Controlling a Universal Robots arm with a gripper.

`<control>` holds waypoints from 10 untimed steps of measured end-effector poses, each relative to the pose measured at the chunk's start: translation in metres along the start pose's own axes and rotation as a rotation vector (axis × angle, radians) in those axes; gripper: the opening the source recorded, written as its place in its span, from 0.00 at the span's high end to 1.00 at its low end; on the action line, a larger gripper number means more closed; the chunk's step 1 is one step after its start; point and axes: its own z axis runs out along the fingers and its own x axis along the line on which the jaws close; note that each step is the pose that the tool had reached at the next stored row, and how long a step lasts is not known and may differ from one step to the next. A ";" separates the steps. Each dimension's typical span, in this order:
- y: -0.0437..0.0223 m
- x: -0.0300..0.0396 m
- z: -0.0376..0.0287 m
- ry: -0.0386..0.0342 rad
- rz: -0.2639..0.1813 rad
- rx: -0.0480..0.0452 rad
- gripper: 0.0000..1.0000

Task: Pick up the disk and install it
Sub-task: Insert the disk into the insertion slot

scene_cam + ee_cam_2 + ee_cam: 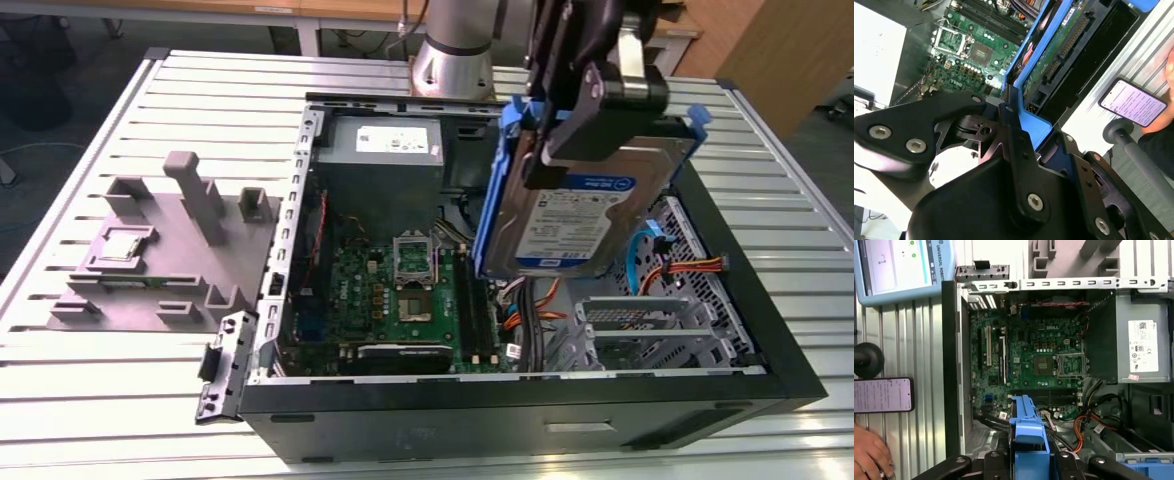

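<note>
— What stood on the slatted table (94, 390)?
— An open computer case (534, 410), lying on its side, motherboard (400, 290) showing.
— And the disk?
— The disk (574, 215) hung nearly on edge above the case's half on the exterior view's right, label facing outward.
— The jaws?
— The gripper (587, 140) had them clamped on the disk's upper end, at its blue rail.
— Anything smaller?
— A phone (883, 395) was held up beside the case, in a person's hand (869, 455).

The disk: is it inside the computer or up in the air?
Up in the air. The gripper holds the disk on edge over the open computer case, not seated in it.
</note>
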 end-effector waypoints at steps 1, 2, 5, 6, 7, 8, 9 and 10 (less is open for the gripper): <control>-0.0034 0.0000 0.0003 0.0002 0.000 -0.0001 0.64; -0.0068 -0.0001 0.0007 0.0001 0.000 -0.0001 0.64; -0.0174 -0.0006 0.0017 0.0001 0.000 -0.0001 0.64; -0.0200 -0.0007 0.0021 0.0002 0.000 -0.0001 0.64; -0.0217 -0.0007 0.0027 0.0005 0.000 -0.0001 0.64; -0.0225 -0.0001 0.0033 0.0007 0.000 -0.0002 0.64; -0.0230 0.0011 0.0040 0.0009 0.000 -0.0002 0.64; -0.0236 0.0022 0.0048 0.0007 0.000 -0.0001 0.64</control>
